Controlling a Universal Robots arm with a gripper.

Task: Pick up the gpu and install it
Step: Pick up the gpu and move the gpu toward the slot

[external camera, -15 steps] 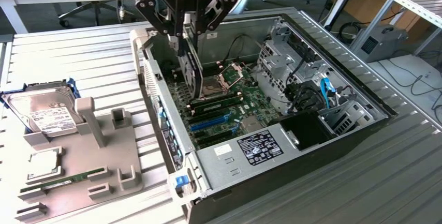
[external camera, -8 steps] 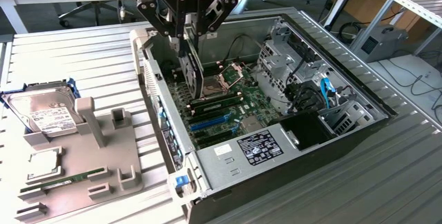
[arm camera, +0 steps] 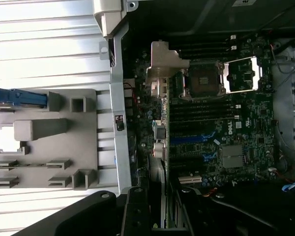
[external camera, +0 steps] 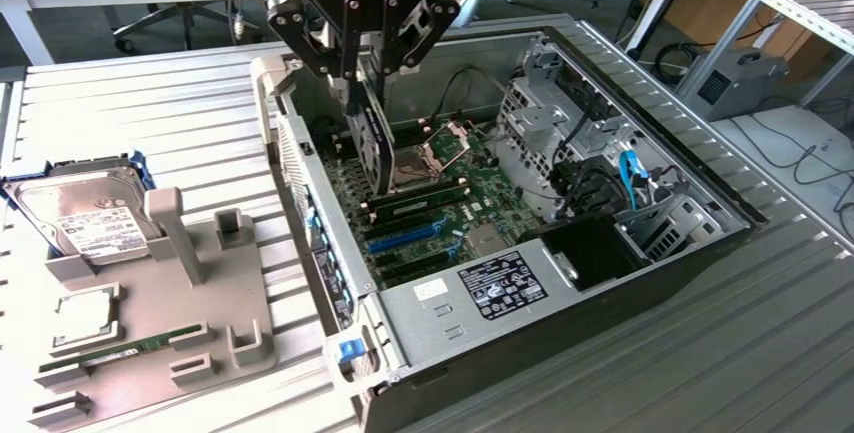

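My gripper (external camera: 363, 88) is shut on the gpu (external camera: 372, 143), which it holds on edge. The card hangs upright inside the open computer case (external camera: 441, 298), just above the motherboard (external camera: 461, 208) and near its expansion slots (external camera: 400, 238). In the wrist view the gpu (arm camera: 161, 147) appears edge-on between my black fingers (arm camera: 137, 211), with its silver end bracket (arm camera: 163, 61) close to the case's rear wall. I cannot tell whether the card's lower edge touches a slot.
A grey holder tray (external camera: 200, 313) lies to the exterior view's left of the case, carrying a hard drive (external camera: 94, 223), a processor (external camera: 83, 315) and a RAM stick (external camera: 127, 348). Inside the case are the open CPU socket (external camera: 447, 148), a drive cage (external camera: 547, 113) and cables (external camera: 627, 178).
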